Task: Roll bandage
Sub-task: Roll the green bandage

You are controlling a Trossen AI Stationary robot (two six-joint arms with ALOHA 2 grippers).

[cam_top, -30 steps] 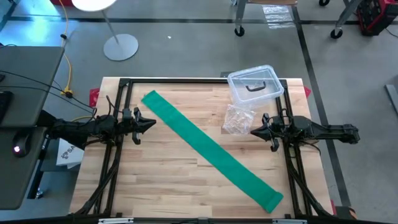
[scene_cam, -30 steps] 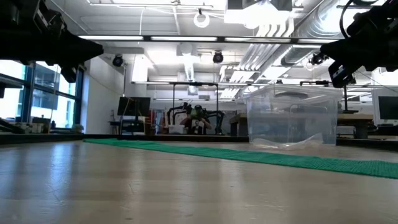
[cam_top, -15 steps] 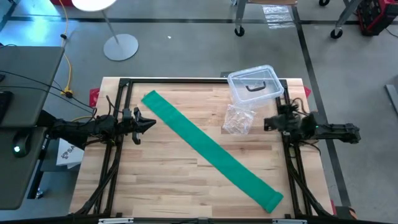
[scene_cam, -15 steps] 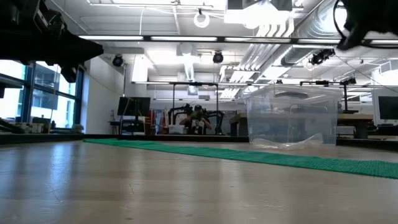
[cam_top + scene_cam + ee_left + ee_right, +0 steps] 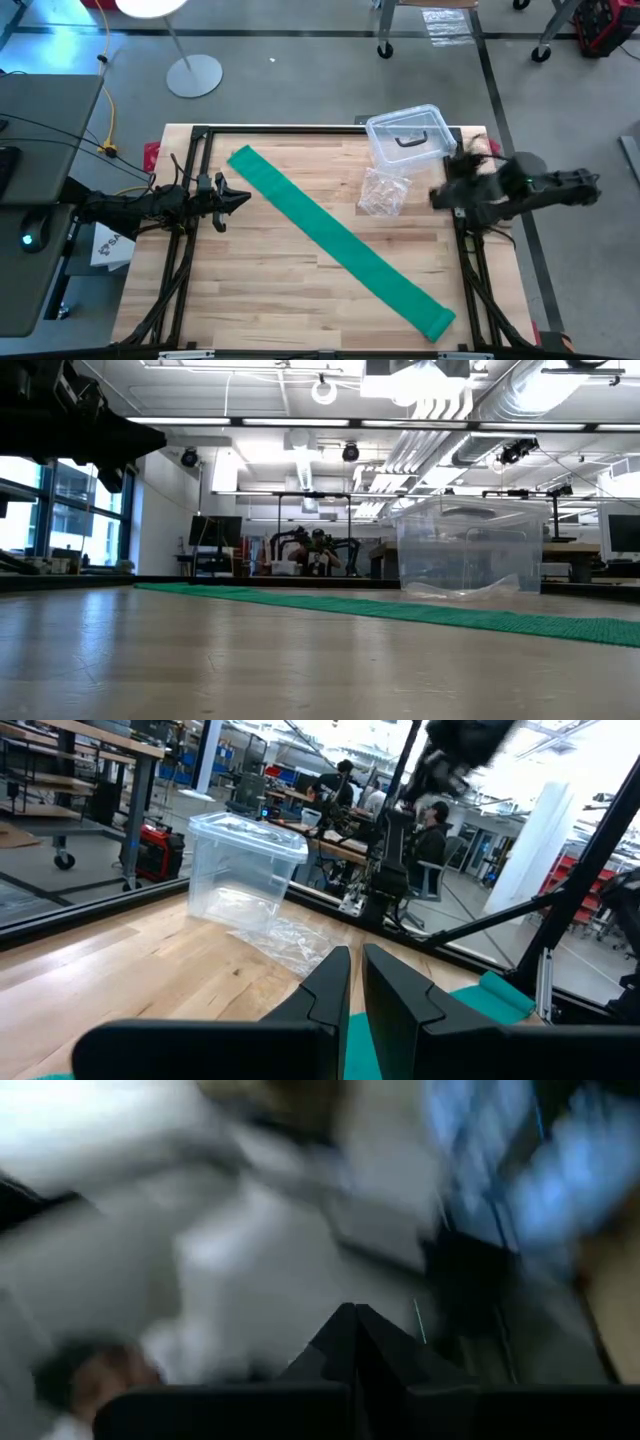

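From above, the green bandage (image 5: pixel 335 240) lies flat and unrolled, running diagonally across the wooden table (image 5: pixel 250 300) from its far left to its near right corner. My left gripper (image 5: pixel 243 198) waits at the left edge, just beside the strip's far end. My right gripper (image 5: pixel 437 196) is raised at the right side, near a clear plastic box (image 5: pixel 408 135) and a crinkly bag (image 5: pixel 381 192).

From table height, the bandage (image 5: pixel 400 610) is a thin green band in front of the box (image 5: pixel 465 550).

My left wrist camera shows my fingers (image 5: pixel 325 985) nearly together, holding nothing.

My right wrist camera is blurred; my fingertips (image 5: pixel 340 1335) meet, closed and empty. Rolling, I judge, has not begun.
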